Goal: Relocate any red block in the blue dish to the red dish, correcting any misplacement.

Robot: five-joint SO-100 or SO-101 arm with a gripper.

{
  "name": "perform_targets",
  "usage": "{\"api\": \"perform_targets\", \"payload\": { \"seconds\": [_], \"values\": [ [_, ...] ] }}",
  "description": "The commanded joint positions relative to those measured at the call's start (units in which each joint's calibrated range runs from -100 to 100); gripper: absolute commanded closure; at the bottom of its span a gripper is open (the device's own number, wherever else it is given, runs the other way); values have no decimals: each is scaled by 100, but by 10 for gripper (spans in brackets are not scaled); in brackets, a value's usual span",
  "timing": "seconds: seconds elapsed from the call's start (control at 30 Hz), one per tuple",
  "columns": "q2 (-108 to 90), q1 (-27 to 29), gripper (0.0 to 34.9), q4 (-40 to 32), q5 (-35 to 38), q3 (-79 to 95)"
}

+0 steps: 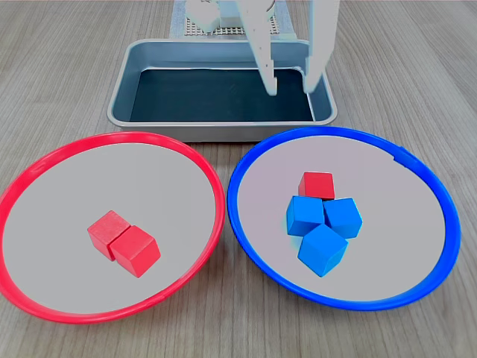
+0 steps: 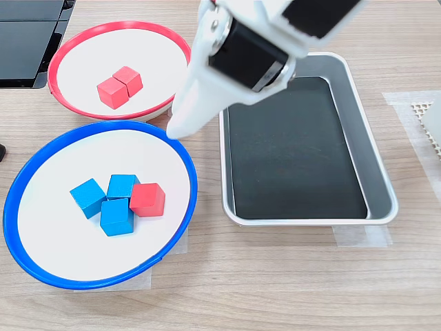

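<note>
1. A wooden table holds two round shallow dishes side by side and a rectangular metal tray beyond them; the tray has a dark floor.
2. In the first exterior view the red dish sits on the left and the blue dish on the right; the tray lies at the far side, behind the gap between them.
3. The red block lies inside the blue dish, on its far side in the first exterior view; it touches a cluster of three blue cubes that sit nearer the camera.
4. In the second exterior view the red block is at the right of that cluster, towards the tray.
5. Two other red cubes rest pressed together in the red dish, near its middle.
6. The white gripper hangs above the tray's right part in the first exterior view, beyond the blue dish's far rim; its two fingers point down, spread apart, with nothing between them.
</note>
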Motion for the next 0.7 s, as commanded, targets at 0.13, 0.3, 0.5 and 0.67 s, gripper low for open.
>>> {"api": "perform_targets", "payload": {
  "seconds": [0.13, 0.3, 0.5, 0.67],
  "values": [
    [763, 3, 136, 53, 117, -797],
    [1496, -25, 140, -46, 127, -1353],
    [2452, -34, 142, -37, 142, -2317],
    [2716, -91, 144, -62, 190, -2427]
  ]
}}
